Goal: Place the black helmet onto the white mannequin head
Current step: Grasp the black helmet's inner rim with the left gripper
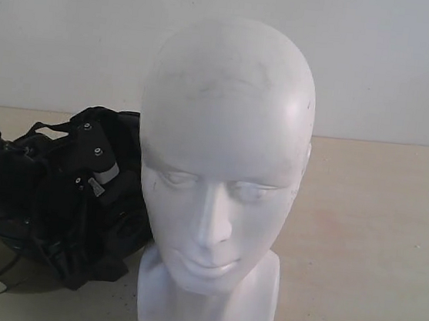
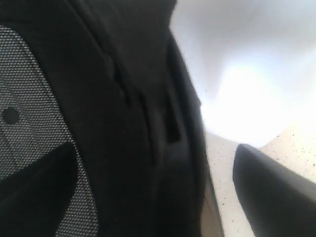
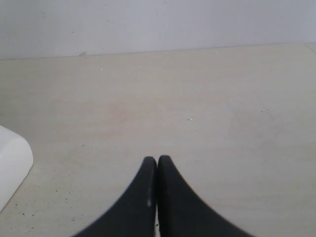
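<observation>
Left gripper (image 2: 158,163) straddles helmet (image 2: 123,74) rim (grip unclear); right gripper (image 3: 157,160) pinched closed, empty, head (image 3: 10,163) beside it.

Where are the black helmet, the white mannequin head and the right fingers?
black helmet (image 1: 48,196): exterior view, dark interior.
white mannequin head (image 1: 228,108): exterior view, forehead.
right fingers (image 3: 140,202): right wrist view, both fingertips, pinched together.

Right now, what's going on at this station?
The black helmet lies upside down, lining and straps facing up, on the table beside the white mannequin head, which is bare. The left gripper is right up against the helmet's rim, but its wrist view is too close to tell whether it has a grip. The right gripper is shut and empty over the tabletop near the head's base.
</observation>
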{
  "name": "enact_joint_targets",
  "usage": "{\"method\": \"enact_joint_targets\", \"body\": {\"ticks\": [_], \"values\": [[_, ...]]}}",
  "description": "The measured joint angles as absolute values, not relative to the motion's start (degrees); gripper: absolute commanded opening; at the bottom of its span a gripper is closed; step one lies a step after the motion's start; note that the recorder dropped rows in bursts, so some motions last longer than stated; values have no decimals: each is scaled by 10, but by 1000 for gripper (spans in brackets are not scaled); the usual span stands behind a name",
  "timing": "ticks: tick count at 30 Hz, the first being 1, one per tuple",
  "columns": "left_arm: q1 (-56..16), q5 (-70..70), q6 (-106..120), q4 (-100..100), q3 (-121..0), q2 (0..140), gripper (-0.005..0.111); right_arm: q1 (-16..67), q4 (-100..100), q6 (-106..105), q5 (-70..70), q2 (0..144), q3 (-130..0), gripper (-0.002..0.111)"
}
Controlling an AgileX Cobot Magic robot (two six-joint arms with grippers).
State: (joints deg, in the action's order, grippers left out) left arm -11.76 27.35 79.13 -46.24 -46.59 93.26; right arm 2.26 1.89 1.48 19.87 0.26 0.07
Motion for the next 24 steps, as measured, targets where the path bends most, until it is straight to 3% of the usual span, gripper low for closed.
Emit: {"method": "enact_joint_targets", "body": {"ticks": [2, 7, 9, 10, 18, 24], "values": [[-118, 273, 797, -465, -466, 935, 70, 23, 19, 15, 199, 3, 1, 0], [-119, 263, 801, -467, -466, 937, 36, 23, 19, 15, 199, 3, 1, 0], [-119, 255, 804, -467, -466, 937, 19, 23, 19, 15, 199, 3, 1, 0], [-119, 253, 804, -467, -466, 938, 5, 23, 19, 15, 199, 3, 1, 0], [-119, 248, 776, -468, -468, 930, 4, 23, 19, 15, 202, 3, 1, 0], [-119, 276, 680, -447, -468, 829, 4, 23, 20, 15, 202, 3, 1, 0]]}}
